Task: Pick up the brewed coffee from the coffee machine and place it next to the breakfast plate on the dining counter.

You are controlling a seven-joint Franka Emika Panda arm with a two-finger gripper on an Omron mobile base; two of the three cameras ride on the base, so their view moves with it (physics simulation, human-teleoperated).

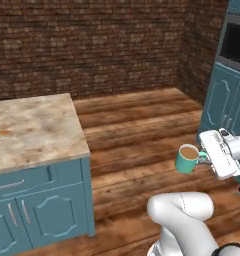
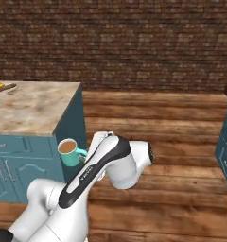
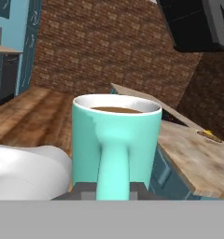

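My gripper [image 1: 207,156] is shut on the side handle of the brewed coffee [image 1: 187,159], a teal-green mug held upright in the air above the wooden floor. The mug [image 2: 68,152] hangs just off the near right corner of the dining counter [image 2: 35,111], a marbled beige top on teal cabinets. Far back on that counter lies the breakfast plate [image 2: 5,88] with a brown roll and a yellow wedge. Close in the hand view, the mug [image 3: 116,140] shows its coffee surface level, with the counter [image 3: 193,158] behind it to the right.
A tall teal cabinet with a built-in black oven [image 1: 232,75] stands at the right. A brick wall [image 2: 134,42] closes the back. Open wooden floor [image 1: 142,130] lies between the counter and the tall cabinet. A black cooktop [image 3: 172,120] is set into the counter.
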